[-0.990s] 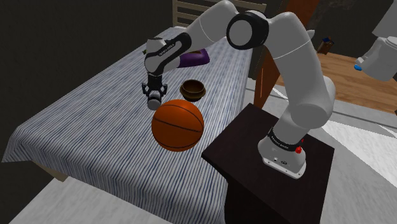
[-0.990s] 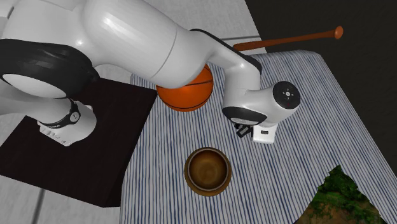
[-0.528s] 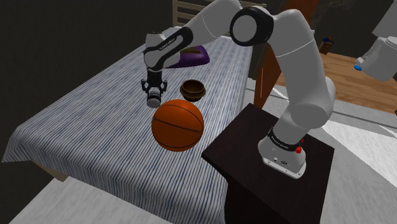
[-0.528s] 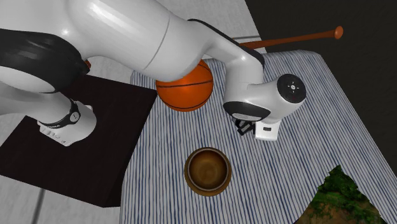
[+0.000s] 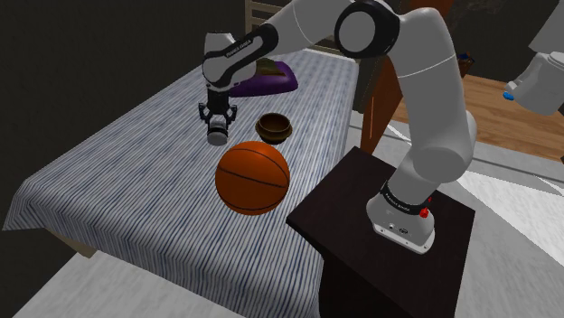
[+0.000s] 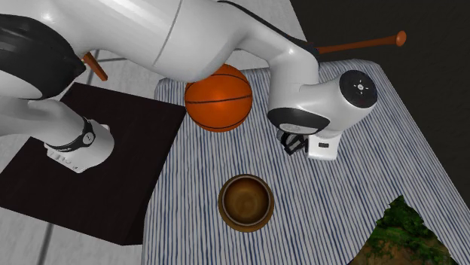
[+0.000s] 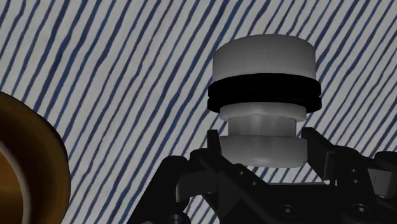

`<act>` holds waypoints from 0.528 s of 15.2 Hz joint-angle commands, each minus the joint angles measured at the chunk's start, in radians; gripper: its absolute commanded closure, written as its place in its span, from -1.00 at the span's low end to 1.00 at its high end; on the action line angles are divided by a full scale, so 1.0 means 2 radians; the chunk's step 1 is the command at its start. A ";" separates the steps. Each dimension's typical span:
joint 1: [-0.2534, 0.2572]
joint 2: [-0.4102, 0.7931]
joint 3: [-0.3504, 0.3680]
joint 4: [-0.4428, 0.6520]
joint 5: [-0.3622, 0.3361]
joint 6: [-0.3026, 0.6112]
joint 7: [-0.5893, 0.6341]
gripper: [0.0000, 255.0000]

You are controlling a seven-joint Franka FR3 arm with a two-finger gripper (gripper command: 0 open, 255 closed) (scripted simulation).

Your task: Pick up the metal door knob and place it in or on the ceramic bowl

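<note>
My gripper point(image 5: 217, 118) hangs above the striped cloth, shut on a pale grey door knob point(image 5: 216, 137) with a black ring around it. In the wrist view the knob point(image 7: 264, 89) sticks out past my fingers point(image 7: 321, 156), which clasp its narrow neck. The brown bowl point(image 5: 274, 126) stands on the cloth to the shoulder view's right of the knob, a short gap away. From the second exterior view, the bowl point(image 6: 245, 202) lies below and left of my gripper point(image 6: 292, 143). The bowl's rim point(image 7: 38, 165) curves in beside the knob in the wrist view.
A large orange basketball point(image 5: 252, 177) rests on the striped table point(image 5: 117, 181) near the stand point(image 5: 380, 244). A purple object point(image 5: 267, 85) lies at the table's far end. A leafy plant point(image 6: 407, 233) and a wooden bat point(image 6: 354, 46) show in the second exterior view.
The gripper has risen with the knob, mostly straight up. The bowl and ball have stayed put.
</note>
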 commanded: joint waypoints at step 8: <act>-0.002 -0.035 0.002 0.006 0.002 -0.040 0.005 1.00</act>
